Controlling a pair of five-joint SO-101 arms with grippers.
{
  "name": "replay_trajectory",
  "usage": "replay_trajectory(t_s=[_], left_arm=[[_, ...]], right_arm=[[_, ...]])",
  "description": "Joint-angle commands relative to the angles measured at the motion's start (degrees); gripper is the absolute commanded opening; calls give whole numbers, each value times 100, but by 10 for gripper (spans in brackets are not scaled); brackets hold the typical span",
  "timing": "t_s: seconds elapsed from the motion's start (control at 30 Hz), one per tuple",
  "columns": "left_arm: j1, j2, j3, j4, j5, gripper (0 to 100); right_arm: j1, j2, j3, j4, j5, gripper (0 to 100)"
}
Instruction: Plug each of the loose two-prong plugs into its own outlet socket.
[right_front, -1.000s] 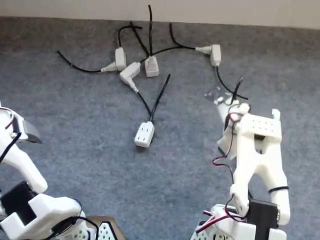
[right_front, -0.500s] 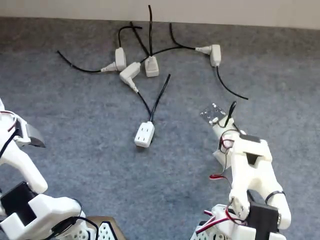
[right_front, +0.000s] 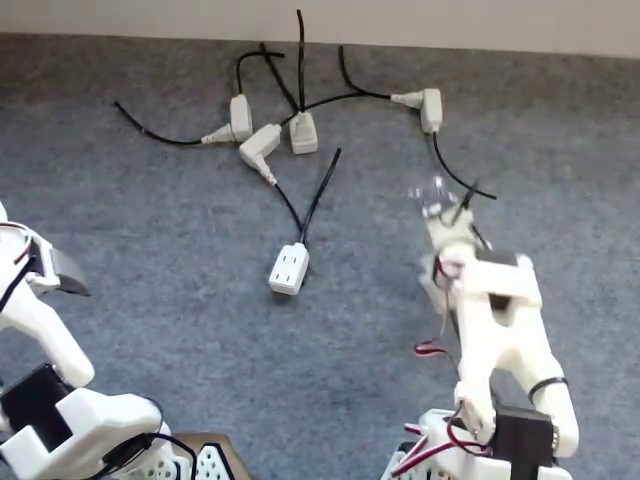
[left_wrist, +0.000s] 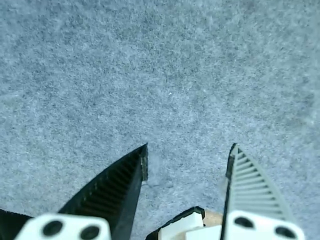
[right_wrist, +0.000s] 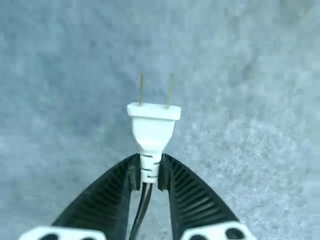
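My right gripper (right_wrist: 149, 167) is shut on the ribbed neck of a white two-prong plug (right_wrist: 152, 125), prongs pointing away from the wrist over the carpet. In the high view this gripper (right_front: 433, 203) hangs right of centre, with the plug's black cord (right_front: 465, 205) trailing beside it. A white outlet socket block (right_front: 288, 268) lies mid-carpet, well to the gripper's left, on a black cord. More white plugs and sockets (right_front: 262, 143) lie clustered at the back, one apart (right_front: 430, 108) at the back right. My left gripper (left_wrist: 188, 155) is open above bare carpet at the left edge (right_front: 55, 265).
Grey carpet (right_front: 170, 300) covers the whole surface. Black cords (right_front: 300, 60) cross at the back near the pale wall. Both arm bases stand at the near edge, with open carpet between the socket block and the arms.
My right gripper has moved slightly forward and to the left and has just closed on the plug. The left arm has barely moved.
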Motion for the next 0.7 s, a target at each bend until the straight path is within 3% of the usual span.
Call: replay_trajectory(t_s=[0.0,0.1,0.3,0.5,0.67], left_arm=[[-453,-22,-84,-290,-44,261],[-884,-22,-75,-598,-44,262],[-1912,-13,-22,-1257,-44,262],[-2985,-13,-22,-2004,-44,263],[-3002,-13,180,-2092,-501,263]], right_arm=[[-875,-40,-1648,1218,-853,19],[-1798,-40,-2651,1727,-1196,19],[-3547,92,-3530,1719,-1864,22],[-4347,1288,-4462,1156,-2716,23],[-4927,3143,-5666,1024,-2866,23]])
